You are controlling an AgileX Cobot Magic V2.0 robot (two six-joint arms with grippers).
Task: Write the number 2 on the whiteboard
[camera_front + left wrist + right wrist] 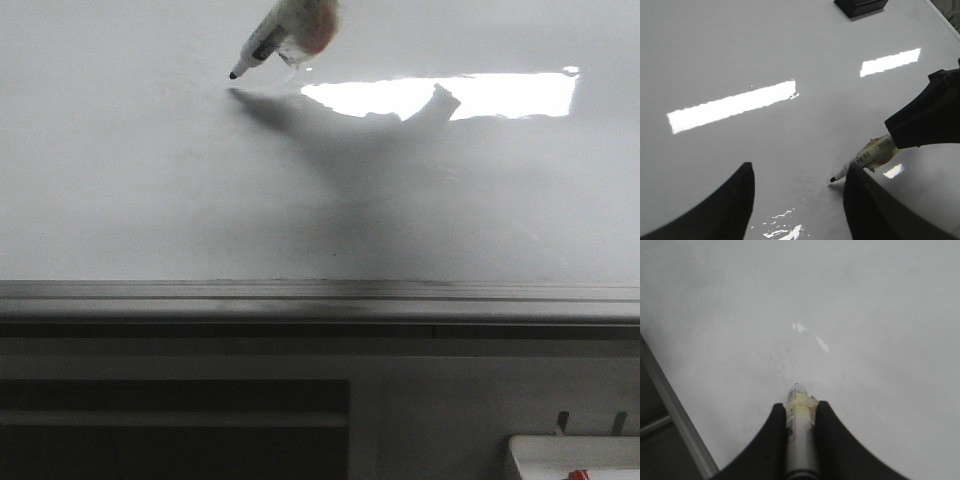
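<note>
The work surface is the whiteboard [150, 200], glossy white, lying flat. A bright rectangular light reflection [440, 95] shows on its far part in the front view, partly cut by a shadow. Faint erased smudges [785, 357] are visible in the right wrist view. A grey metal rail [320, 297] runs along the near edge. A dark block [860, 6] sits on the board at the left wrist view's edge. No written stroke can be made out.

I log the whiteboard [150, 190] as smooth, glossy white with mirror-like glare, its bottom rail [320, 298] as dull grey brushed metal, the marker [867, 157] as plastic, and gripper fingers [725, 210] as matt black.
</note>
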